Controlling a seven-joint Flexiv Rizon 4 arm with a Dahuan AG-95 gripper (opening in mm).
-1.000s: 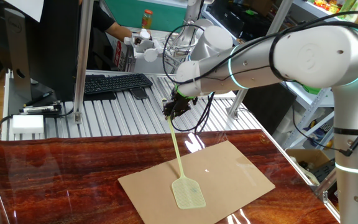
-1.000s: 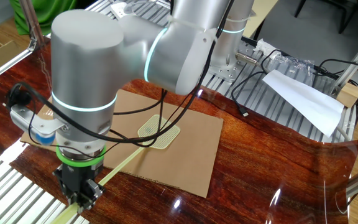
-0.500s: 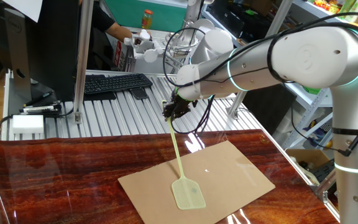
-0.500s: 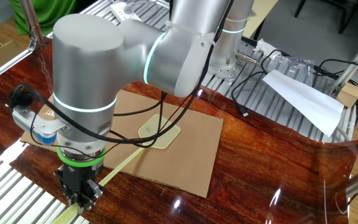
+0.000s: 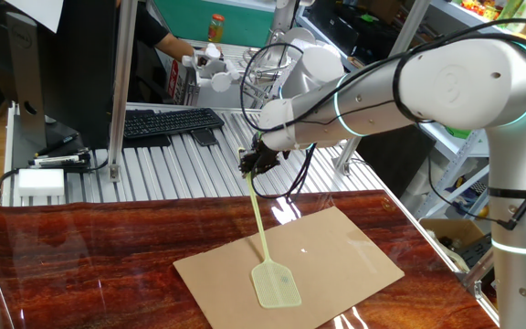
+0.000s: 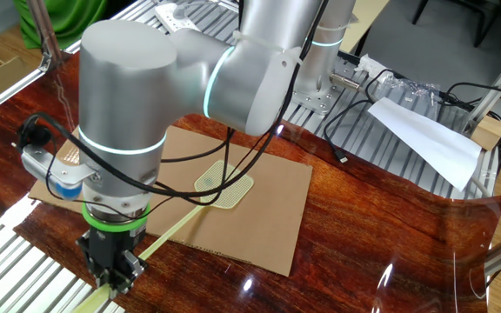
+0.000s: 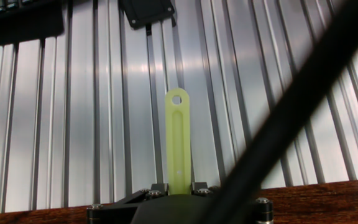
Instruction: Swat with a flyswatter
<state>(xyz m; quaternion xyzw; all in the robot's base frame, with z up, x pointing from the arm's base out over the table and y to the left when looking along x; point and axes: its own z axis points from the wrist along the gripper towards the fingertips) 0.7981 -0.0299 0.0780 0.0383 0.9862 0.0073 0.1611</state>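
Note:
The pale yellow-green flyswatter [image 5: 265, 239] slants down from my gripper [image 5: 254, 165], which is shut on the top of its thin handle. Its mesh head [image 5: 277, 284] lies flat on the brown cardboard sheet [image 5: 345, 247]. From the other side, the head [image 6: 223, 183] rests mid-sheet and the handle [image 6: 174, 230] runs to my gripper [image 6: 111, 276] at the table's near edge. In the hand view the handle's end [image 7: 178, 143], with its hanging hole, sticks out between the two fingers [image 7: 157, 188] above the ribbed metal bench.
Behind the wooden table [image 5: 89, 256] lies a ribbed metal bench [image 5: 172, 164] with a keyboard [image 5: 167, 122], a monitor [image 5: 26, 73] and a wire rack [image 5: 268, 64]. A black cable [image 7: 291, 106] crosses the hand view. White paper [image 6: 424, 139] and cables [image 6: 355, 122] lie at the far side.

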